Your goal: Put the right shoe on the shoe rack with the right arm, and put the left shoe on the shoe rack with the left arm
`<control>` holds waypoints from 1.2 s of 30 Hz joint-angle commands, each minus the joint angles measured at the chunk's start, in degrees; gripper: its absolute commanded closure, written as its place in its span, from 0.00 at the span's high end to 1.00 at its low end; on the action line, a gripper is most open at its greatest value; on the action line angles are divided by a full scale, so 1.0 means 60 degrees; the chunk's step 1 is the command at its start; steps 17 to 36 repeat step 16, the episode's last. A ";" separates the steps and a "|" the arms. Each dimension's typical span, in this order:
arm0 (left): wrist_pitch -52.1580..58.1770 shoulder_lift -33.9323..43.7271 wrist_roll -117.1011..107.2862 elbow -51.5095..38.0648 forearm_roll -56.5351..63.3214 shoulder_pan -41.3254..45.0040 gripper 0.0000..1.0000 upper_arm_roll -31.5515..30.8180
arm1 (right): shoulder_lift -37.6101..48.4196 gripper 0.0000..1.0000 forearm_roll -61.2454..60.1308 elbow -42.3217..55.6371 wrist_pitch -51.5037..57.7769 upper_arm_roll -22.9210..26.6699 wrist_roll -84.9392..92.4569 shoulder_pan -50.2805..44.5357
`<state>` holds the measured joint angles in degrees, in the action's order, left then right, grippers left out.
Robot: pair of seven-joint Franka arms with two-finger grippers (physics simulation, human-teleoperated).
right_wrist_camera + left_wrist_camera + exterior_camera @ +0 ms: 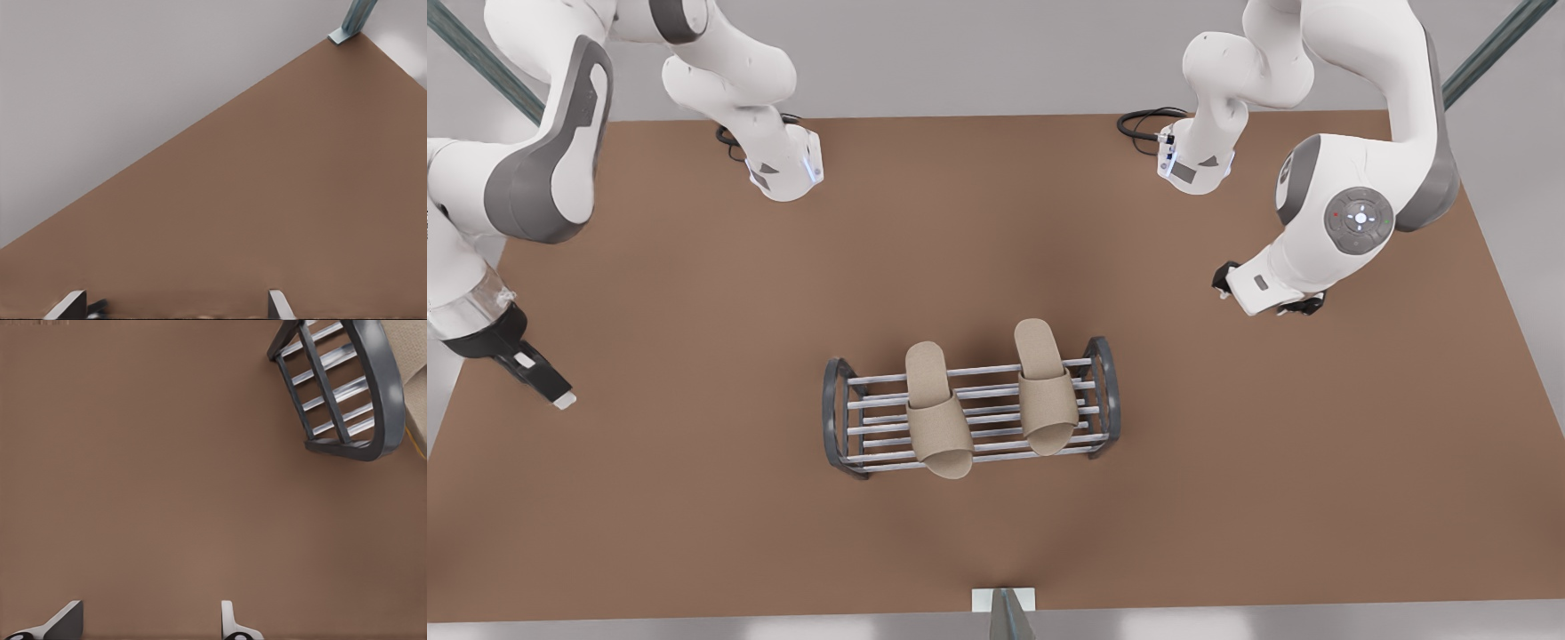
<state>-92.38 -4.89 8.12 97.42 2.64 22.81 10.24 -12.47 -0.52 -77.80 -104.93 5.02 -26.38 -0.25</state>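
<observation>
Place: simulated robot test bench
Evidence: bare brown table [694, 498]; plain grey surround; metal frame struts [1489, 44] at corners

Two shoes lie side by side across the rack [836, 418] on the counter [694, 533]. The right shoe [938, 413] is nearer the right gripper [562, 400] and the left shoe [1045, 391] nearer the left gripper [1303, 306]. The right gripper's fingers [560, 397] hang over the counter, well apart from the rack; the left gripper, mostly hidden under its arm, is also well apart from it.

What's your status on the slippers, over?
Left gripper open, empty, off the shoe rack end. Right gripper open, empty, near table edge. Slipper and second slipper on the rack, side by side. Nothing in the way.
</observation>
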 commanded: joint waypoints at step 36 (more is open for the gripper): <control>-0.0160 0.0009 -0.0050 -0.0256 -0.0015 -0.0110 1.00 0.0008 | -0.2477 1.00 0.1069 0.2157 0.3792 -0.1086 0.5510 -0.0265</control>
